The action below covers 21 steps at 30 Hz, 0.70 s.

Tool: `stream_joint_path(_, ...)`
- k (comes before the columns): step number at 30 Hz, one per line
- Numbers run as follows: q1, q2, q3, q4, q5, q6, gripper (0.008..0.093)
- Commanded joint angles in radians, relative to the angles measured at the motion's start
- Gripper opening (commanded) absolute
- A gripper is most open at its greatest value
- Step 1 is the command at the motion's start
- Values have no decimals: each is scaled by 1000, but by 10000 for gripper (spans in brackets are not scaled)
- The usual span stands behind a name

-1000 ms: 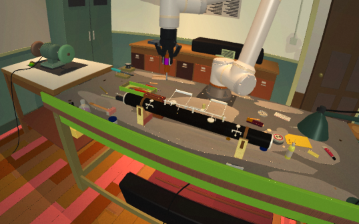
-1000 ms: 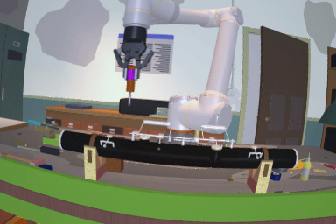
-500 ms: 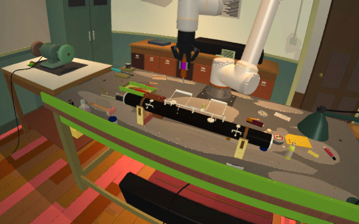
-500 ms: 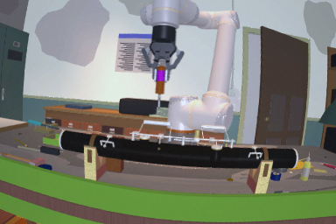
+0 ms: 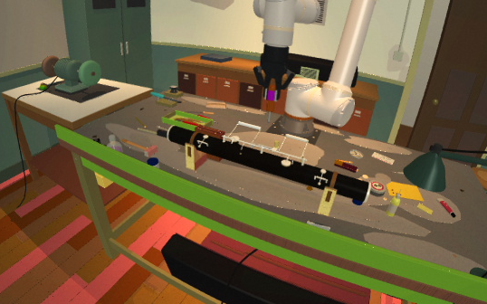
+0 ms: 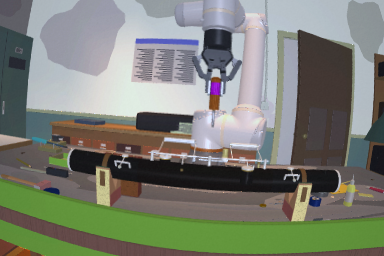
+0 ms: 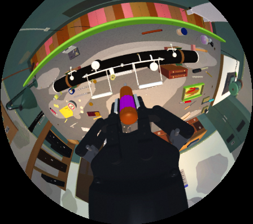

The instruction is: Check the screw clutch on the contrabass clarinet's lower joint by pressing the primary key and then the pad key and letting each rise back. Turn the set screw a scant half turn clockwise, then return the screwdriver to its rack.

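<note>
My gripper (image 5: pixel 271 90) (image 6: pixel 215 84) (image 7: pixel 126 103) hangs high above the bench, behind the clarinet joint, and grips a screwdriver (image 5: pixel 270 100) (image 6: pixel 215 94) (image 7: pixel 126 103) with a purple and orange handle, blade pointing down. The black contrabass clarinet joint (image 5: pixel 262 158) (image 6: pixel 205 170) (image 7: pixel 127 65) lies along the bench on two wooden cradles. Its white keywork (image 5: pixel 267 140) (image 7: pixel 124 75) runs along the top, with two wire-framed keys on the side nearest me. The red-brown screwdriver rack (image 5: pixel 188 120) (image 7: pixel 192 90) sits on the bench just behind the joint's left part.
The robot base (image 5: pixel 317 102) stands close behind the gripper. A green rail (image 5: pixel 244 212) edges the near side of the bench. A green desk lamp (image 5: pixel 430 169) stands at the right. Small tools, a bottle (image 5: pixel 393 204) and papers lie scattered around the joint.
</note>
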<state>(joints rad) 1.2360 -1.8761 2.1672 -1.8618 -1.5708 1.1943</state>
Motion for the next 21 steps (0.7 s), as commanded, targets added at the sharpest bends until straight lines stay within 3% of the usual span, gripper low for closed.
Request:
stream_joint_path(1,7,1,-2,-1,0,7,80)
stream_joint_path(10,61,12,-9,-4,0,61,80)
stream_joint_path(21,80,16,-12,-6,0,80,80)
